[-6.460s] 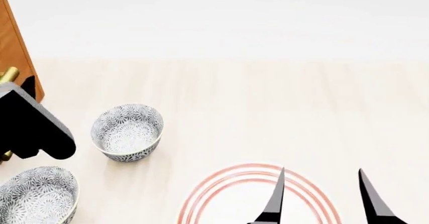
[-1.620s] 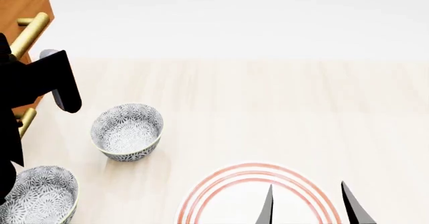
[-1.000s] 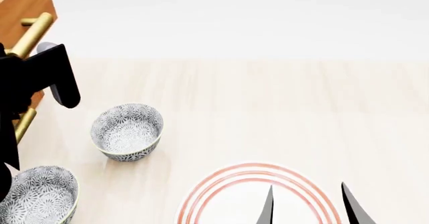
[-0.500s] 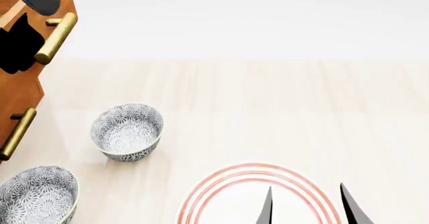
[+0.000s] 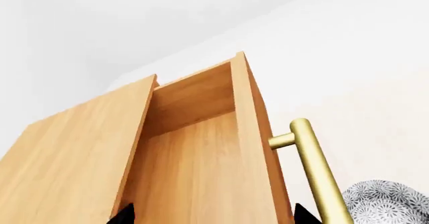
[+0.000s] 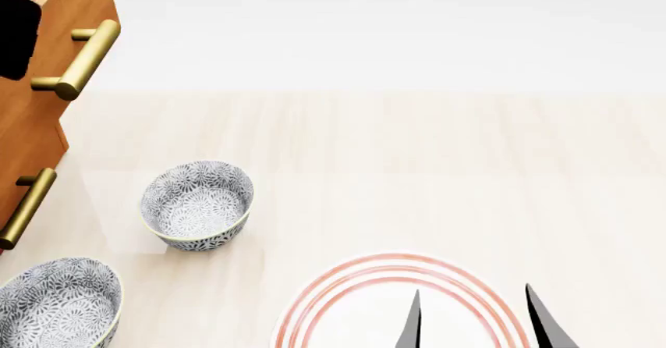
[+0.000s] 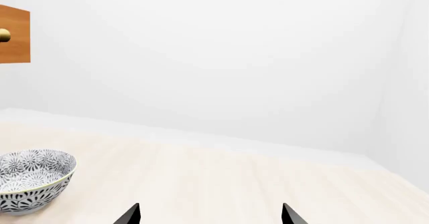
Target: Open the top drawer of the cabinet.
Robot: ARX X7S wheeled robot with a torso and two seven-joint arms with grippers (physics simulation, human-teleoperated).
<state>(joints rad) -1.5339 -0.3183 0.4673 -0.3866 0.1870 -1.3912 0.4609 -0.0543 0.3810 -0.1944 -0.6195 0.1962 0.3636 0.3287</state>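
The top drawer (image 6: 73, 12) sits at the head view's upper left, pulled out proud of the cabinet (image 6: 26, 141); the left wrist view shows its open wooden interior. Its brass bar handle (image 6: 83, 49) is free of any contact. The lower drawer's handle (image 6: 26, 207) sits further back, flush with the cabinet front. The left gripper (image 5: 209, 215) hovers above the open drawer, fingers spread and released (only the tips are visible). The right gripper (image 6: 473, 321) hangs over the red-ringed plate (image 6: 312, 301), fingers parted, grasping nothing. Two patterned bowls (image 6: 198, 204) (image 6: 58, 305) stand on the pale worktop (image 6: 416, 161) just beside the cabinet.
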